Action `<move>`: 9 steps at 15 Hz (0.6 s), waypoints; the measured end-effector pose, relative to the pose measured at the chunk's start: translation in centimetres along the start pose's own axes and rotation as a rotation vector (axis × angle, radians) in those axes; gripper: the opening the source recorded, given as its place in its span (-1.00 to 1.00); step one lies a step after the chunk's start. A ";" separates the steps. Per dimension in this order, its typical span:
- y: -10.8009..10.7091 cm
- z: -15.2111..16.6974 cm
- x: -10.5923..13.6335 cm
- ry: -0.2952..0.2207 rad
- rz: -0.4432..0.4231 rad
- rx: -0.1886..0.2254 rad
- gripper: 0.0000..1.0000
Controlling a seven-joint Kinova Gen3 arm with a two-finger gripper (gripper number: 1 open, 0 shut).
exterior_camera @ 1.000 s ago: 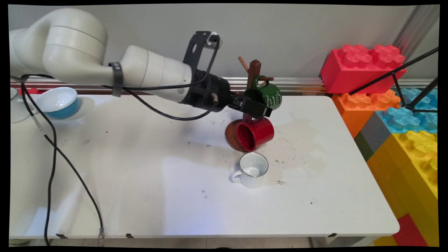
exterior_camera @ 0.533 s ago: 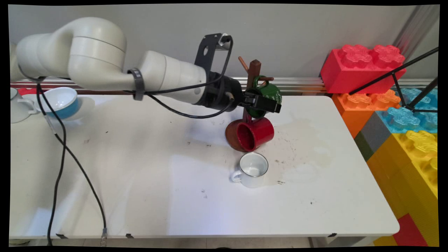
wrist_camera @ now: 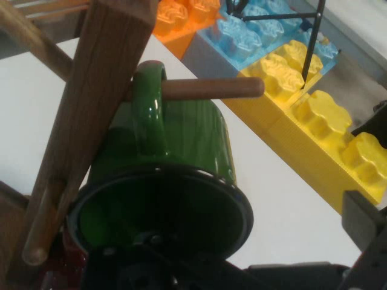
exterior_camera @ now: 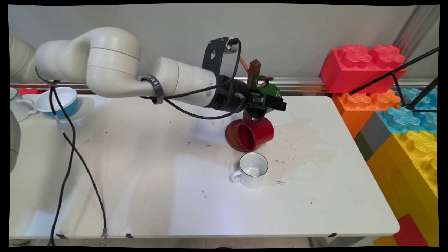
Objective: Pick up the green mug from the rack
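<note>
gripper (exterior_camera: 269, 103): spread wide, holding nothing, level at the mouth of the glossy green enamel mug (wrist_camera: 181, 151) | mug: hung by its handle on a peg (wrist_camera: 211, 89) of the brown wooden mug tree (exterior_camera: 254, 68), near the white table's (exterior_camera: 140, 175) far edge | below: red mug (exterior_camera: 255, 134)

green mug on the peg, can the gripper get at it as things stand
Probably yes. The gripper is already right at the green mug, whose open mouth faces the hand camera. The mug's handle hangs over a peg beside the wooden post.
</note>
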 end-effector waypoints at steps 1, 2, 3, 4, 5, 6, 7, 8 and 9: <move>0.0 0.0 0.0 0.002 -0.004 0.002 1.00; 0.0 0.1 -0.1 0.005 -0.010 0.006 -1.00; 0.0 0.1 -0.1 0.007 -0.013 0.009 -1.00; 0.0 0.1 -0.1 0.009 -0.018 0.012 -1.00; 0.0 0.1 -0.2 0.011 -0.023 0.017 -1.00; -0.1 0.1 -0.2 0.014 -0.026 0.022 -1.00; -0.1 0.1 -0.3 0.016 -0.029 0.026 -1.00; -0.2 0.1 -0.3 0.019 -0.032 0.029 -1.00; -0.2 0.1 -0.3 0.020 -0.034 0.031 -1.00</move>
